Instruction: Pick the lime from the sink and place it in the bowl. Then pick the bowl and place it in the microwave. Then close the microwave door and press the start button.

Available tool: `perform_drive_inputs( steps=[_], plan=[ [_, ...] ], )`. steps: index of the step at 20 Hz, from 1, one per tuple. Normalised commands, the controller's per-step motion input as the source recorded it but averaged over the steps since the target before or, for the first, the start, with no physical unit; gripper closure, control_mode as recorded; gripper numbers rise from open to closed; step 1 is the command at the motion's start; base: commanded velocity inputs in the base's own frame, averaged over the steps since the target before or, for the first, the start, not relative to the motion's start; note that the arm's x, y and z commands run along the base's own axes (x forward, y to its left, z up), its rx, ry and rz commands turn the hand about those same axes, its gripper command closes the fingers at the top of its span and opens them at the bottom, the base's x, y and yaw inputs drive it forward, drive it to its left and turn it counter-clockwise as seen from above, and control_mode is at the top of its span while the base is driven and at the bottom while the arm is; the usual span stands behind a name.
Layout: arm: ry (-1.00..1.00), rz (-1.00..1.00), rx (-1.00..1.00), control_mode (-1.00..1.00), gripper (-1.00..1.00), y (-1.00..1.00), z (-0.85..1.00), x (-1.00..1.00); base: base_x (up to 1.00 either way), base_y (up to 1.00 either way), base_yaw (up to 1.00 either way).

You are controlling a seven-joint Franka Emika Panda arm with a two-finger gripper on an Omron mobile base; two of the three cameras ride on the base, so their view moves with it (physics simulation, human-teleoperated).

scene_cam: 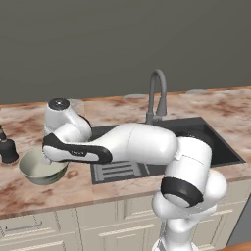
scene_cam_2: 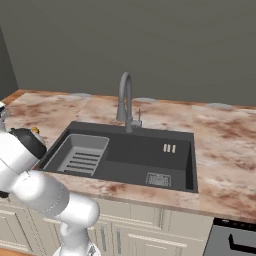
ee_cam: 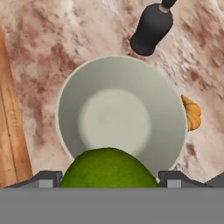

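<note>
The white arm reaches out to the left over the stone counter; its hand hangs right above the bowl, and the gripper points down into it.

From the hand's own camera, the lime sits between the two dark finger tips; the jaws are spread wide, one on each side of the lime, pinching it; the lime is up over the near rim of the bowl, not down inside it.

The bowl is round and pale, shiny and white-ish inside; it stands on the counter to the left of the sink.

A dark bottle stands just past the bowl's far rim; a small orange thing peeks out right beside the bowl's edge, and I cannot tell what it is.

The sink is dark grey, with a ribbed tray on its left side; a curved grey faucet rises behind it.

Pale cupboard doors run under the counter.
</note>
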Motion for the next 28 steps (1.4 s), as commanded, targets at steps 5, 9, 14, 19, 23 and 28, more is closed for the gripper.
perform_drive_inputs(
  steps=[5, 9, 14, 19, 23, 28],
  plan=[
    [0.0, -0.02, 0.0, -1.0, 1.0, 0.28, -0.28, 0.16, 0.0, 0.0, 0.0],
    [0.01, 0.0, 0.02, -1.0, 1.0, 0.37, -0.43, 0.34, 0.0, 0.0, 0.0],
    [0.02, 0.0, 0.02, -1.0, 1.0, 0.31, -0.33, 0.45, 0.0, 0.0, 0.0],
    [0.03, -0.01, 0.0, -1.0, 1.0, 0.42, -0.18, 0.46, 0.0, 0.0, 0.0],
    [0.05, -0.02, 0.0, -1.0, -1.0, 0.55, 0.0, 0.37, 0.0, 0.0, 0.0],
    [0.09, -0.06, -0.03, -1.0, -1.0, 0.6, 0.14, 0.25, 0.0, 0.0, 0.0]
  ],
)
